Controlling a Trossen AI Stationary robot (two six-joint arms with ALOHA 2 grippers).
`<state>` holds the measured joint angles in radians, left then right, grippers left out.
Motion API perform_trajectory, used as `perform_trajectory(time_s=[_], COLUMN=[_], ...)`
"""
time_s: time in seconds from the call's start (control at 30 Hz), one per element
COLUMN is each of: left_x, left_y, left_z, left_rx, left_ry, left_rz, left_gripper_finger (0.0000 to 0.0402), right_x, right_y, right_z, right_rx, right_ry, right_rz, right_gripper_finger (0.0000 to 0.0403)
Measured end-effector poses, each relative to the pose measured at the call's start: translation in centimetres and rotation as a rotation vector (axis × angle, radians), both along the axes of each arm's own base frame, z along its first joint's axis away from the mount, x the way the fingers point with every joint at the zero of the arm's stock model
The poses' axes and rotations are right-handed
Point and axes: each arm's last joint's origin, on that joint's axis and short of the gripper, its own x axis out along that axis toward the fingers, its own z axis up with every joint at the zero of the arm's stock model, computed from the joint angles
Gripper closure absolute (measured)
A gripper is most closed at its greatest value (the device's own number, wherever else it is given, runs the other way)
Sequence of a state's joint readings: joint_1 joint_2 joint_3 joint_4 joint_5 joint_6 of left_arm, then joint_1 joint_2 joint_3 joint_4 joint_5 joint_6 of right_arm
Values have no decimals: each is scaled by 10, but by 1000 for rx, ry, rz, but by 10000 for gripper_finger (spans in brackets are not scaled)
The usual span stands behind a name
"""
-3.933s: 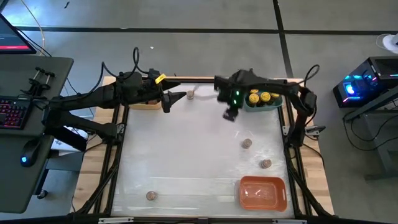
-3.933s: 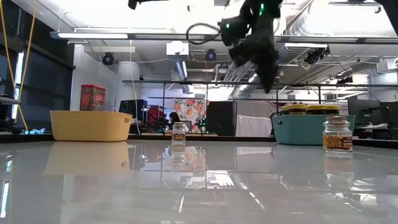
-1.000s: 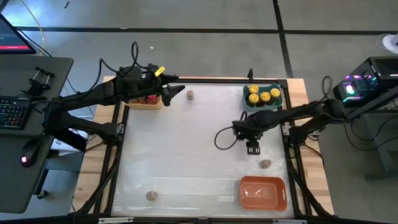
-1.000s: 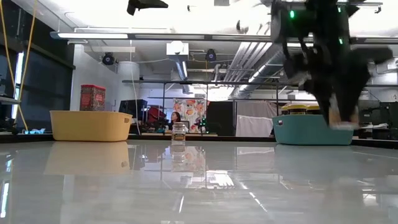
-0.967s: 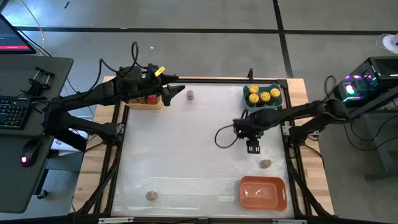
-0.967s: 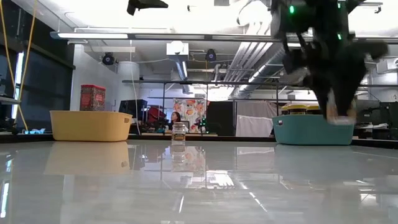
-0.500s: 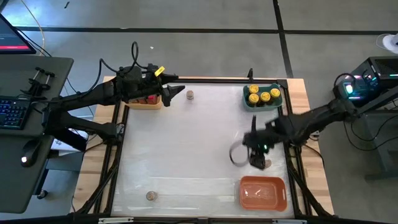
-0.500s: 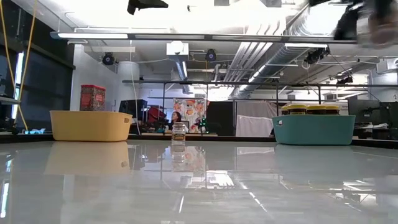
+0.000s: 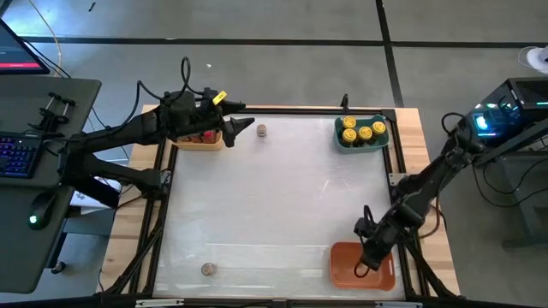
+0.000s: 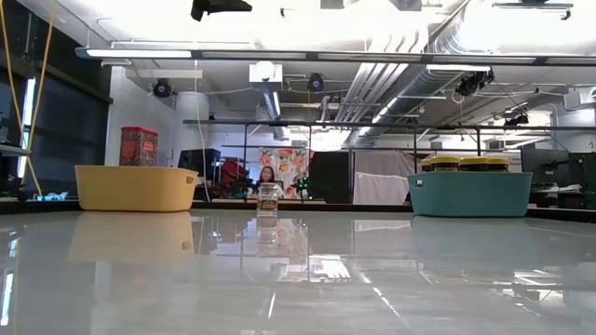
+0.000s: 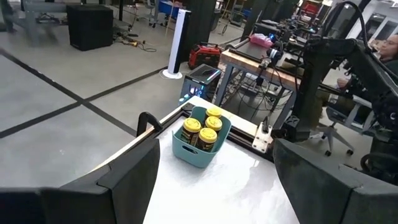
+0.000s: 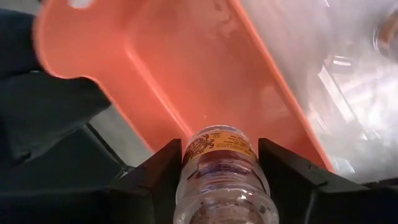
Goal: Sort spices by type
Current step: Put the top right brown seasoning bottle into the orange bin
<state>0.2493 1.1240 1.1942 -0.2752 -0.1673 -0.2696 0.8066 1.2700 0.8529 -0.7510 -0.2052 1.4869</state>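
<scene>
My right gripper (image 9: 370, 257) is over the orange tray (image 9: 347, 269) at the table's near right corner, shut on a clear grey-brown spice jar (image 12: 219, 168). My left gripper (image 9: 244, 130) waits open at the far left, beside the yellow tray (image 9: 193, 141) that holds a red box (image 10: 138, 146). One small jar (image 9: 262, 130) stands on its base just past the left fingers. Another small jar (image 9: 206, 269) stands near the near left corner. Four yellow-lidded jars (image 9: 360, 133) stand in the teal tray (image 10: 468, 194). My right gripper pinches the jar's labelled body (image 12: 189, 165) between its two fingers (image 12: 155, 177), coming from above and pointing down. The jar sits upright along the fingers, base toward the orange tray's floor (image 12: 186, 62). I cannot tell whether the base touches the floor.
A blurred round thing (image 12: 385, 31) on the table beside the orange tray may be another jar. The wide middle of the table (image 9: 274, 197) is bare. The table's frame rails run along its edges. A person shows far back in the room (image 10: 270, 175).
My right gripper, shut on the jar at the table's middle right, lifted it clear and carried it toward the near edge. It now stands over the orange tray and has left the low view.
</scene>
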Motion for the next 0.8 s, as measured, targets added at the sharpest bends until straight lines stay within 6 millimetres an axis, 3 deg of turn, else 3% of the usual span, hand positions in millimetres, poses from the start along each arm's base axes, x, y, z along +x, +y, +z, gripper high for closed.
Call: perform_trajectory(time_s=[0.4, 0.8], left_x=[0, 0], left_y=[0, 0], left_z=[0, 0], left_rx=[-14, -14], left_ry=[-6, -7], left_rz=[4, 7], left_gripper_finger=[101, 101], right_x=[-17, -20], right_y=[-1, -3], right_z=[-32, -38], right_rx=[-48, -72], right_ry=[86, 84], right_rz=[-140, -155], right_gripper_finger=[218, 197])
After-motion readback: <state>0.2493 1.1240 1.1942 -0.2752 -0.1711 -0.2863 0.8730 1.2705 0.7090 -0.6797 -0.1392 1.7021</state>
